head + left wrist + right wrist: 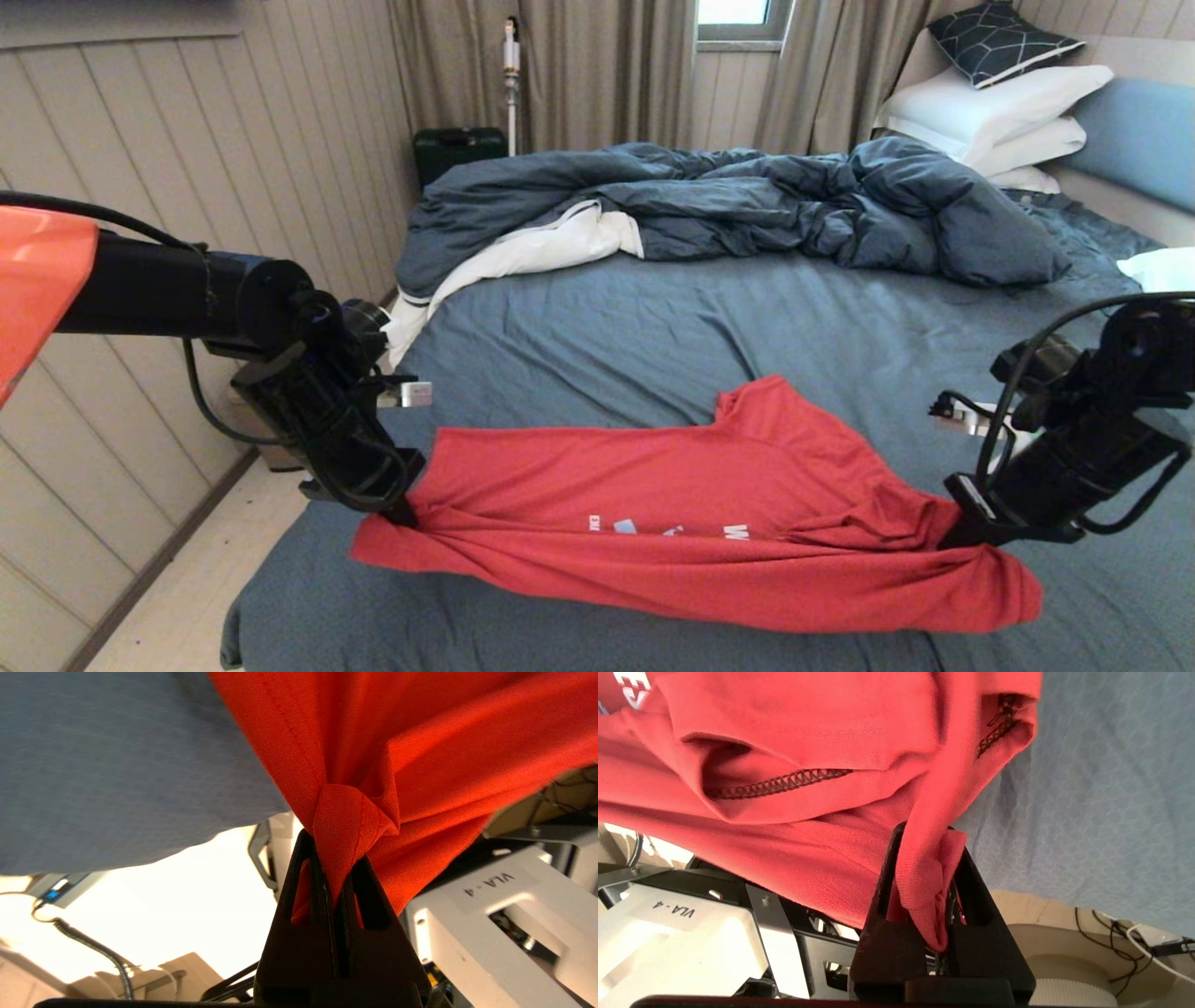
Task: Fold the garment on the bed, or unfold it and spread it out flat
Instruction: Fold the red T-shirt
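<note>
Head view: we look from above and behind the near long side of the bed [653,317], forward and down, toward the pillows at its far right corner; both arms enter from the sides.
Left wrist view: we sit just behind the left gripper [334,882], very close, facing the garment [420,742] bunched between its fingers, with bed sheet beyond.
Right wrist view: we sit just behind the right gripper [931,896], equally close, facing the garment's other end.
Shared: all three views take in the red garment and the slate-blue sheet; both wrist views catch the robot's white base.
</note>
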`<state>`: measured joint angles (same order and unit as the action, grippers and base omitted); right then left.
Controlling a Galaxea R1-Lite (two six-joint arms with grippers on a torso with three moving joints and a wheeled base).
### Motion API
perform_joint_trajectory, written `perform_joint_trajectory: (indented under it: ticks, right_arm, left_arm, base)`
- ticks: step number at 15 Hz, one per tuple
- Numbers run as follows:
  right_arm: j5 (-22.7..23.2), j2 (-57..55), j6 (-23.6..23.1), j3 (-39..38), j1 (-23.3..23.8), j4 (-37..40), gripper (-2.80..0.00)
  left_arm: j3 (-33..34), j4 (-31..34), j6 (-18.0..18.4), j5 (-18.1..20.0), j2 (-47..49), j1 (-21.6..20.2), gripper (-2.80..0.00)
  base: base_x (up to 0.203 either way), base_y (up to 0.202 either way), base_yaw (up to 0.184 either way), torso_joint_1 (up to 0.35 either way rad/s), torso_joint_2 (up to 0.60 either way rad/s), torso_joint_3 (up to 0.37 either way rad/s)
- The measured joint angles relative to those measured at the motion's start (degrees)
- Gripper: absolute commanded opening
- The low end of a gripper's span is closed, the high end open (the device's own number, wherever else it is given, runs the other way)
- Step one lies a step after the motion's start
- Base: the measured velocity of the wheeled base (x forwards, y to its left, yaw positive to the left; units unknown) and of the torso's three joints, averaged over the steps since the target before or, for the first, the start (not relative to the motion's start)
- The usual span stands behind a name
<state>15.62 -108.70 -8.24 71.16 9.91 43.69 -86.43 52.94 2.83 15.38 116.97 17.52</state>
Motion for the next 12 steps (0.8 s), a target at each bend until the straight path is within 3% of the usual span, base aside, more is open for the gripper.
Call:
perform_joint_trajectory:
  ticks: [2, 6, 7, 8, 9, 12]
  right_arm:
    - [0.0, -0.5, 0.0, -0.8, 0.0, -0.2, -2.80]
    - [0.0, -1.7, 0.1, -2.7, 0.0, -3.5, -2.80]
    - [0.0, -2.1, 0.1, -2.9, 0.0, -4.3, -2.80]
    - [-0.1, -2.3, 0.1, -3.0, 0.0, -4.9, -2.80]
    - [-0.1, -2.6, 0.1, -3.1, 0.0, -5.6, 0.00]
    - [-0.2, -3.1, 0.2, -3.3, 0.0, -5.9, 0.00]
  left_arm:
    - [0.2, 0.3, 0.1, 2.9, 0.2, 0.0, -2.80]
    - [1.6, -0.7, 0.1, 3.5, 1.1, 0.0, -2.80]
    - [1.6, -1.1, 0.0, 3.4, 1.5, -0.1, -0.41]
    - [1.6, -1.7, 0.0, 3.4, 1.8, -0.2, 0.00]
    - [1.7, -2.6, 0.0, 3.3, 2.2, -0.3, 0.00]
    - [1.8, -3.6, -0.1, 3.2, 3.0, -0.8, 0.00]
  base:
    - [0.000, 0.000, 0.000, 0.000, 0.00, 0.000]
    - [0.000, 0.000, 0.000, 0.000, 0.00, 0.000]
    - [0.000, 0.000, 0.000, 0.000, 0.00, 0.000]
    - [0.000, 0.000, 0.000, 0.000, 0.00, 0.000]
    - [0.000, 0.000, 0.000, 0.000, 0.00, 0.000]
    - [0.000, 0.000, 0.000, 0.000, 0.00, 0.000]
